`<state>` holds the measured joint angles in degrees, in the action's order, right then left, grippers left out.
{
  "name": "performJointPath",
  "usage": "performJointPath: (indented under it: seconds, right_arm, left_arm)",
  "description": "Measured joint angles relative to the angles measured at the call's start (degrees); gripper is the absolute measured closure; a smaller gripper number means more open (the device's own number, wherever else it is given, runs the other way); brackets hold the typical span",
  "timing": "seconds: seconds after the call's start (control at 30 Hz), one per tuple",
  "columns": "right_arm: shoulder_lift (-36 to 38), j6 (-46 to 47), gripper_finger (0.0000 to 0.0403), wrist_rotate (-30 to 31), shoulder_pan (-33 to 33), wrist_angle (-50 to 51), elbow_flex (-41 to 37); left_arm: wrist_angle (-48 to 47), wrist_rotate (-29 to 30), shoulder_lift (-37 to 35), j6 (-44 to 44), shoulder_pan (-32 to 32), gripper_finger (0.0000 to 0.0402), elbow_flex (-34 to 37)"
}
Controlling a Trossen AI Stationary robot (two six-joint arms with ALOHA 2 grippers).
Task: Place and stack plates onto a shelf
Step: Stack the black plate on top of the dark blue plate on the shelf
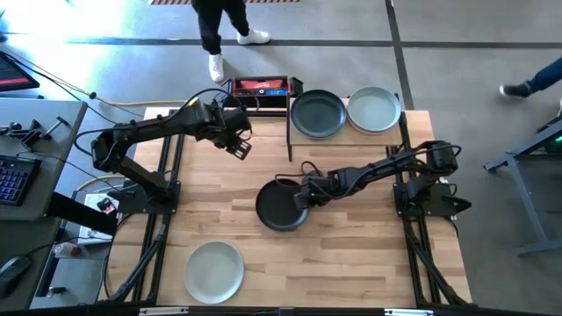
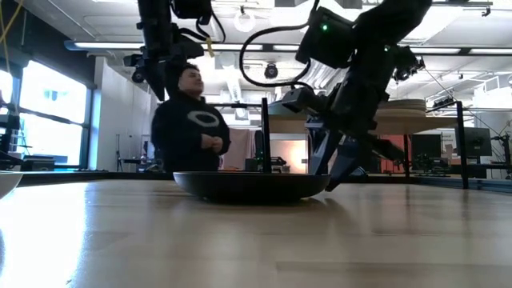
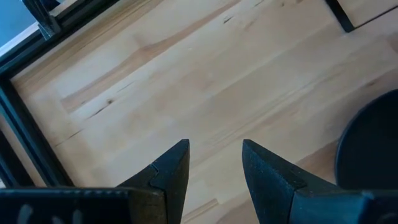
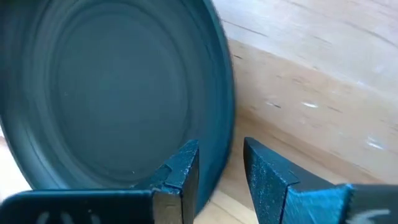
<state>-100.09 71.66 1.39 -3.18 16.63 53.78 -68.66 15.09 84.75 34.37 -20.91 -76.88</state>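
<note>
Lying flat near the middle of the table [image 1: 351,254], the black plate [image 1: 281,209] has its rim facing the right gripper [image 1: 303,197], which sits at the plate's edge on the side toward the right arm's base. In the right wrist view the plate [image 4: 112,93] fills most of the frame and its rim runs between the two fingers [image 4: 180,174]; these stand a little apart, one over the inside of the plate and one outside the rim, and it cannot be told whether either touches. The low view shows the plate [image 2: 252,186] resting on the wood with the right gripper [image 2: 340,172] slanting down to its edge. A round plate has no long axis, so the relation that matters is rim to fingers: a pinch here looks possible by closing alone. The shelf lies beyond the plate at the table's far edge and carries a dark teal plate [image 1: 318,114] and a pale green plate [image 1: 375,111] side by side. The left gripper [image 1: 239,146] hangs over bare wood, well apart from the black plate, its fingers [image 3: 168,177] apart and holding nothing; the right arm is clearly nearer. Another pale plate [image 1: 213,271] lies at the table's near edge.
</note>
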Motion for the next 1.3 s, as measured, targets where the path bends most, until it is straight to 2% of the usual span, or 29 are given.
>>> performJointPath:
  seconds: [0.2, 0.47, 0.77, 1.3]
  right_arm:
    - [-1.67, 0.15, 0.0316, -0.39, 0.00, -2.34, 0.00]
    - [-1.67, 0.31, 0.0396, -0.53, 0.04, -2.30, 0.02]
    - [0.17, 0.25, 0.0401, -3.65, 0.02, -0.44, 0.04]
    - [11.01, -2.28, 0.0403, -0.94, 0.02, 6.80, 0.02]
  left_arm:
    - [0.89, 0.02, 0.00, 0.10, 0.03, 0.0266, 0.00]
    - [1.07, 0.00, 0.00, 0.11, 0.03, 0.0266, 0.00]
    - [1.01, 0.00, 0.00, 0.03, 0.03, 0.0266, 0.00]
    - [0.66, -1.11, 0.00, -2.05, 1.36, 0.0266, 0.15]
